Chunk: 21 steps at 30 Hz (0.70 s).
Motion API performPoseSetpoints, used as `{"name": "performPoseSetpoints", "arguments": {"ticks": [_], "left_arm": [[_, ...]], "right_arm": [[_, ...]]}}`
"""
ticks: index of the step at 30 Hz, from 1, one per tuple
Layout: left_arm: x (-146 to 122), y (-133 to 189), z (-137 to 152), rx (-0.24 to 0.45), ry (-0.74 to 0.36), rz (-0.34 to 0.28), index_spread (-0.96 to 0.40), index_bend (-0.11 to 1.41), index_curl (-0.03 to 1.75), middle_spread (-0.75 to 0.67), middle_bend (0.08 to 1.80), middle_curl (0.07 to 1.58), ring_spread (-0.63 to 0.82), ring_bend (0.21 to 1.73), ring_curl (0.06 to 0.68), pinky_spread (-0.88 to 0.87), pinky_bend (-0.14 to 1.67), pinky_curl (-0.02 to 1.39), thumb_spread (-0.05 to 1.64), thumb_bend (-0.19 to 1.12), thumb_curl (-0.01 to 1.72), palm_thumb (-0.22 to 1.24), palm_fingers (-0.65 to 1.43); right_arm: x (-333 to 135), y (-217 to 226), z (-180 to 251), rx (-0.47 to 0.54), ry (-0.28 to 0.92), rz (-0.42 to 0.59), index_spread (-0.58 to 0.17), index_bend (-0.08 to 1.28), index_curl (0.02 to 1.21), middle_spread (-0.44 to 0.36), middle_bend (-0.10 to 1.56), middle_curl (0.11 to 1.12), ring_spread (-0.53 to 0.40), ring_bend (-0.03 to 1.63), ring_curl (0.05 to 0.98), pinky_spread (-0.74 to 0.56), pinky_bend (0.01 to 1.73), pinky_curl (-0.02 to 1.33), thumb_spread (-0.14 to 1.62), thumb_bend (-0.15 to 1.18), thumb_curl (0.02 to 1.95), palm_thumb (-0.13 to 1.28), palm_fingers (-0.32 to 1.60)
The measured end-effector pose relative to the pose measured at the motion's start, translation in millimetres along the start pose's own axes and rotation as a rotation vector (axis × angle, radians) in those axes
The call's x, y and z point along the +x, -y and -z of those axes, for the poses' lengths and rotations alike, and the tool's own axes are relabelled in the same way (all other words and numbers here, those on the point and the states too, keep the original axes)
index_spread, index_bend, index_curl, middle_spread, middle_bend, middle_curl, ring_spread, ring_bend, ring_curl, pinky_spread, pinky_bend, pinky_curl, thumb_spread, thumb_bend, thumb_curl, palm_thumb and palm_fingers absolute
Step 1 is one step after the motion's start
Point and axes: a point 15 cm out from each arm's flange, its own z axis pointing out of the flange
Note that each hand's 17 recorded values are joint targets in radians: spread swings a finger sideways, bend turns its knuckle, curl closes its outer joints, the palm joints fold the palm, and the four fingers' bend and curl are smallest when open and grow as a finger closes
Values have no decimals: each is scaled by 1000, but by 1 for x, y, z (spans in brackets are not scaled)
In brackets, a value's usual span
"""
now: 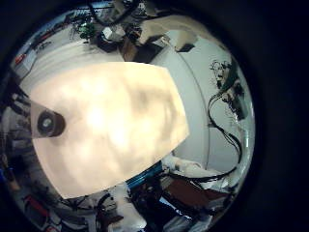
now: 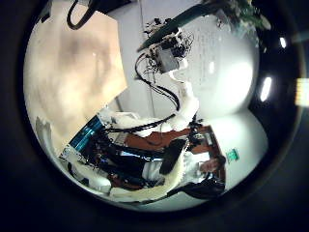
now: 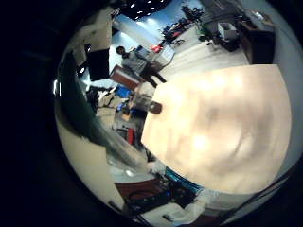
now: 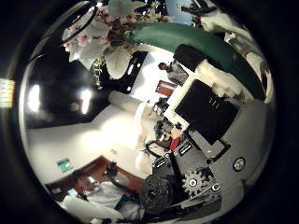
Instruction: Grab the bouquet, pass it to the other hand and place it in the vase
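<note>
In the left little finger side palm view, a small dark cylindrical vase (image 1: 48, 123) is seen standing upright on the pale wooden table (image 1: 116, 116), close to one table edge. No flowers are seen in or beside the vase.

In the left thumb side palm view, parts of the left hand (image 2: 169, 164) show at the edge. Whether its fingers are straight or curled cannot be told, and nothing is seen in them. Well apart from the vase's table, the right hand (image 2: 170, 53) is seen raised, with a dark green stem reaching out from it.

In the right little finger side palm view, the vase (image 3: 154, 108) is found again on the table (image 3: 218, 123), far from this palm.

In the right thumb side palm view, the bouquet of white and pink flowers on a thick green stem bundle (image 4: 107, 37) is seen close to the palm, high above the vase. The stem bundle is judged to be clasped by the curled fingers (image 4: 210, 107).

The bouquet is judged light, with soft, easily crushed blooms and a stiffer stem bundle. It is best taken on the stems, below the flowers.
</note>
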Motion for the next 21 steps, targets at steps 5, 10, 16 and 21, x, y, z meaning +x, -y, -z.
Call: {"name": "performPoseSetpoints", "arguments": {"ticks": [5,10,16,21], "left_arm": [[16,9,6,33,-165,-28,80,146,262,343,253,348,511,603,242,568,530,188,1032,-9,303,156,3],[34,20,17,92,-334,-42,95,155,264,353,263,352,511,608,237,576,532,185,1042,-13,313,223,6],[36,26,15,91,-371,-32,115,164,278,353,267,354,512,599,229,573,523,178,1039,-21,317,258,18],[45,28,14,89,-403,-38,135,169,290,333,302,364,514,583,218,568,492,164,1040,-17,321,289,63]], "right_arm": [[11,-15,-23,-35,53,-19,-185,1242,771,-124,1377,749,-172,1504,625,-198,1274,807,822,29,1128,1197,1160],[4,-21,-46,-81,81,5,-185,1244,767,-116,1378,748,-172,1503,625,-201,1262,826,824,19,1144,1201,1160],[-5,-32,-71,-133,114,24,-184,1246,763,-113,1378,747,-172,1502,626,-204,1249,847,827,7,1160,1205,1161],[-12,-38,-85,-160,128,36,-184,1247,760,-112,1378,746,-172,1502,626,-206,1238,863,830,-2,1173,1209,1162]]}}
